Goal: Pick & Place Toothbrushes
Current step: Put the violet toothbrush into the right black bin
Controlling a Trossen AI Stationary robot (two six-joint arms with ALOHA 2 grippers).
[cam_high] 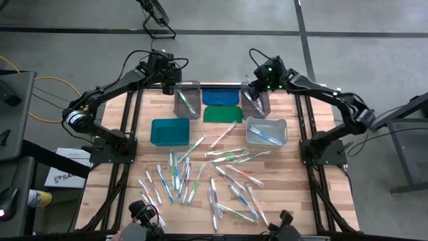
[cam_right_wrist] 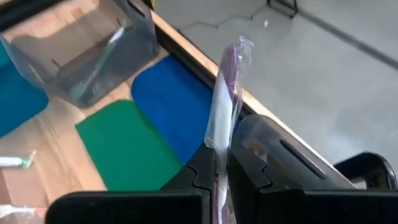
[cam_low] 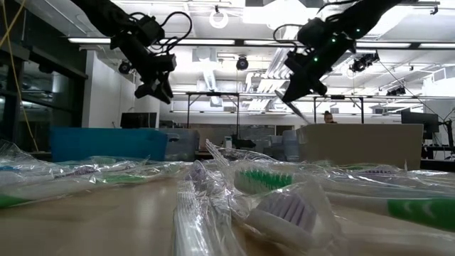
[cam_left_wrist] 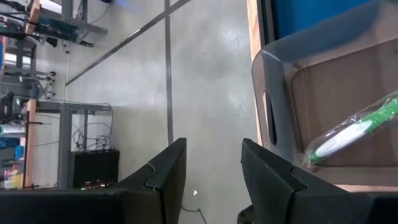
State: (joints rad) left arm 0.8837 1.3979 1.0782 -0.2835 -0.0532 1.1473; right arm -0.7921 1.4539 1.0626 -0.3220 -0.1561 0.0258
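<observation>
Several wrapped toothbrushes [cam_high: 200,177] lie scattered on the near half of the wooden table. My right gripper [cam_right_wrist: 221,163] is shut on one purple-and-white wrapped toothbrush [cam_right_wrist: 225,93]. It hovers over the far right clear bin [cam_high: 257,102]. My left gripper [cam_left_wrist: 214,163] is open and empty. It sits high at the far edge of the far left clear bin [cam_high: 188,99], where a green toothbrush [cam_left_wrist: 348,132] lies on the bin floor. Another clear bin [cam_high: 266,131] holds a blue toothbrush, and a teal bin [cam_high: 170,131] stands to the left. My right gripper pinches the wrapped toothbrush between its two fingers, which lie along the handle [cam_right_wrist: 217,146]. The purple head end [cam_right_wrist: 231,59] sticks out past the fingertips. The toothbrush is lifted clear and, in the low view, slants down below the gripper [cam_low: 301,108].
A flat blue lid [cam_high: 221,96] and a green lid [cam_high: 223,114] lie between the two far bins. Bare wood shows along the table's left and right edges. The arm bases and cables stand at both sides, and grey floor lies beyond the far edge.
</observation>
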